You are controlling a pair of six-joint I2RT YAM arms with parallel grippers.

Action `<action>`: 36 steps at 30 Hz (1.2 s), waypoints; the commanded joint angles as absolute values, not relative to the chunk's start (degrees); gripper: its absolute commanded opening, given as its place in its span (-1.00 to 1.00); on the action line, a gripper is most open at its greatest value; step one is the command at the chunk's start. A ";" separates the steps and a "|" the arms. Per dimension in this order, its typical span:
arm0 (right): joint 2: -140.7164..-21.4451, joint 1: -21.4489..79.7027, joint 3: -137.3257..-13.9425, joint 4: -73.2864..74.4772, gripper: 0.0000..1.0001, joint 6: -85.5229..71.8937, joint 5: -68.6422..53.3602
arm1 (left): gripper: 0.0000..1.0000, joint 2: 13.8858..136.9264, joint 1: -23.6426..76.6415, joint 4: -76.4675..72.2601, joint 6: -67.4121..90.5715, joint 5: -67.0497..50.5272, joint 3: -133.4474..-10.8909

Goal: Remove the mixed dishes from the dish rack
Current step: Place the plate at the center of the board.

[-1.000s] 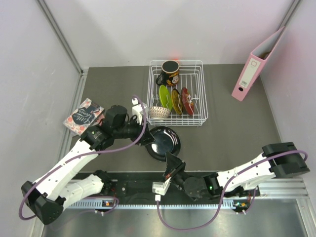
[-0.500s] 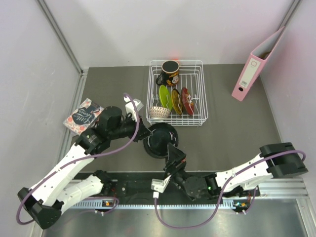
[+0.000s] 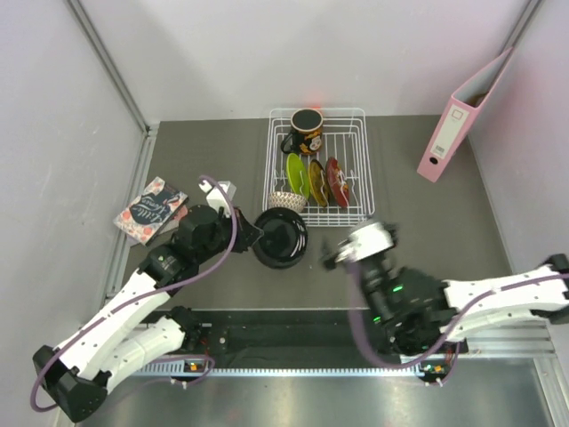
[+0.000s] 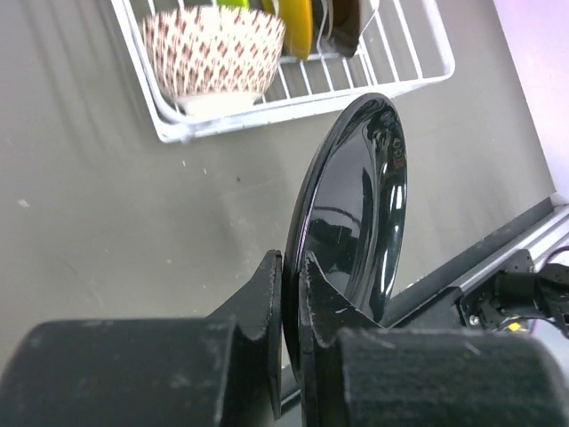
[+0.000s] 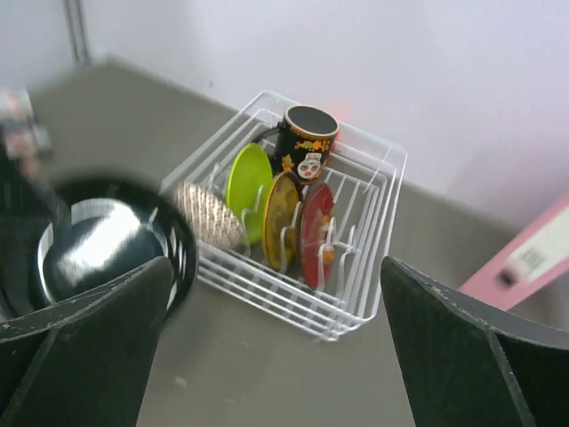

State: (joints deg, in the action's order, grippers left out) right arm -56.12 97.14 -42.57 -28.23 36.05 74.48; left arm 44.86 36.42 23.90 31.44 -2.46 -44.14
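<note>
At the left edge of the desk [image 3: 427, 213] lies a small patterned book [image 3: 151, 209]. Just to its right the left arm [image 3: 191, 240] reaches in from the near-left corner toward the middle of the desk. The left jaws are pinching the rim of the glossy black plate [image 4: 356, 213]. The wrist view shows one finger on each face of it, with the plate tilted, closer to flat than upright. From above, the black plate [image 3: 280, 237] sits outside the dish rack [image 3: 342, 147], just in front of the rack's near-left corner. Whether its lower edge touches the desk cannot be told.

The white wire rack stands against the far edge of the desk, near the middle. In its near-left corner rests the beige lattice bowl [image 3: 286, 202], tipped on its side. The dark mug [image 3: 306, 129] stands in the far-left corner. Between the upright dividers stand three plates in a row: the lime green plate [image 3: 297, 175], then the yellow plate [image 3: 316, 181], then the red plate [image 3: 336, 181].

The right arm [image 3: 418, 298] comes in from the near-right corner, with its wrist in front of the rack. The right jaws are spread wide and hold nothing.

A pink ring binder [image 3: 462, 116] leans upright at the far-right corner.
</note>
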 commanded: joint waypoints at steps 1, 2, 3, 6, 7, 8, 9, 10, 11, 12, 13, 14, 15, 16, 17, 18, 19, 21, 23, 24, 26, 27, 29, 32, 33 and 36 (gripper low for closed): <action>-41.51 91.16 -44.13 -20.92 0.99 5.05 77.44 | -1.00 46.22 36.39 16.88 38.40 -4.56 -39.82; -37.31 90.10 -42.90 -20.92 0.99 3.44 76.56 | -1.00 46.58 36.39 16.96 40.32 -6.14 -38.25; -35.70 89.22 -42.37 -20.92 0.99 2.38 74.99 | -1.00 46.76 36.30 16.35 41.04 -6.59 -37.10; -33.66 87.28 -41.66 -20.83 0.99 2.37 74.97 | -1.00 45.18 36.39 14.07 43.50 -6.24 -32.53; -33.84 87.19 -41.75 -19.44 0.99 2.29 75.14 | -1.00 43.52 36.39 13.54 43.77 -5.98 -31.48; -34.62 87.19 -42.27 -18.03 0.99 1.68 75.41 | -1.00 42.81 36.39 13.45 44.12 -5.45 -29.99; -35.15 87.10 -42.54 -17.06 0.99 0.97 75.50 | -1.00 42.54 36.39 13.36 44.30 -4.75 -29.27; -36.03 87.10 -42.45 -16.44 0.99 0.36 75.50 | -1.00 42.10 36.39 13.19 44.38 -4.57 -28.05; -36.56 87.10 -42.45 -16.26 0.99 0.35 75.32 | -1.00 42.45 36.30 13.10 44.47 -4.40 -27.43; -37.08 87.01 -42.36 -16.26 0.99 0.26 74.97 | -1.00 42.63 36.39 12.31 44.56 -4.66 -26.90; -38.13 86.75 -42.36 -16.26 0.99 -1.48 74.71 | -1.00 43.93 36.39 11.87 44.82 -4.57 -25.68; -38.75 86.57 -42.36 -16.26 0.99 -1.58 74.18 | -1.00 44.55 36.30 11.26 44.91 -4.57 -25.06; -39.19 86.49 -42.45 -16.26 0.99 -1.84 73.57 | -1.00 45.34 36.39 9.60 44.91 -4.57 -24.44; -40.07 86.05 -42.63 -16.17 0.99 -2.28 73.13 | -1.00 47.00 36.30 8.45 44.83 -4.40 -23.39; -40.51 85.78 -42.89 -15.65 0.99 -2.72 72.69 | -1.00 47.80 36.39 7.65 44.82 -4.31 -23.20; -40.95 85.61 -43.06 -15.38 0.99 -3.25 71.90 | -1.00 48.68 36.39 6.95 44.74 -4.31 -23.12; -41.57 85.34 -43.24 -15.03 0.99 -4.12 71.46 | -1.00 50.43 36.39 5.73 44.74 -4.31 -23.12; -42.10 84.90 -43.33 -14.33 0.99 -5.09 70.32 | -1.00 52.11 36.39 4.23 44.82 -4.66 -23.12; -42.62 84.46 -43.42 -13.63 0.99 -6.32 69.87 | -1.00 54.83 36.39 2.99 45.44 -4.92 -23.29; -42.71 84.38 -43.33 -13.28 0.99 -6.68 69.18 | -1.00 55.71 36.39 2.73 45.53 -5.01 -23.29; -43.07 84.11 -43.42 -12.66 0.99 -7.64 68.64 | -1.00 57.56 36.30 2.98 46.14 -4.75 -23.55; -43.24 84.11 -43.42 -12.31 0.99 -7.99 68.56 | -1.00 58.00 36.39 3.16 46.23 -4.83 -23.64; -43.50 84.02 -43.68 -10.99 0.99 -8.87 68.38 | -0.74 58.10 36.30 4.74 46.23 -4.40 -23.99; -43.59 83.94 -43.59 -9.76 0.99 -9.58 68.20 | 0.20 57.48 36.30 7.02 45.18 -3.34 -24.78; -43.59 84.02 -43.51 -9.58 0.99 -9.67 68.12 | 0.37 57.48 36.39 9.55 44.83 -2.30 -25.22; -43.59 83.85 -43.51 -9.14 0.99 -9.67 68.12 | 0.69 57.22 36.39 15.44 43.25 -0.53 -27.94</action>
